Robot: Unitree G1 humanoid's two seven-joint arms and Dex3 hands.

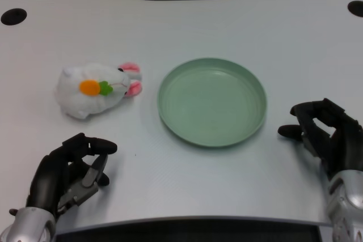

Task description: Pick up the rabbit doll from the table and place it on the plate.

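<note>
The rabbit doll [97, 89] lies on its side in the left half of the frame, on the white table [187, 21]. Its white body bears an orange carrot patch with a green top, and its pink ears point right, toward the plate [212, 101]. The ears stop just short of the plate's left rim, with a narrow strip of bare table between them.

The green plate sits at the centre of the frame, round, shallow and with nothing in it. Open table surrounds it on every side.

The left hand [68, 171] rests at the lower left of the frame, below the doll and well apart from it, with a band of bare table between them. Its fingers are curled inward, the thumb tip near them, and they grasp nothing. The silver forearm runs off the bottom left corner.

The table's near edge curves along the bottom of the frame, dark beneath it. Its far edge runs across the top. 2 dark round holes [13, 16] sit near the upper left and upper right corners, far from the doll and the plate.
</note>
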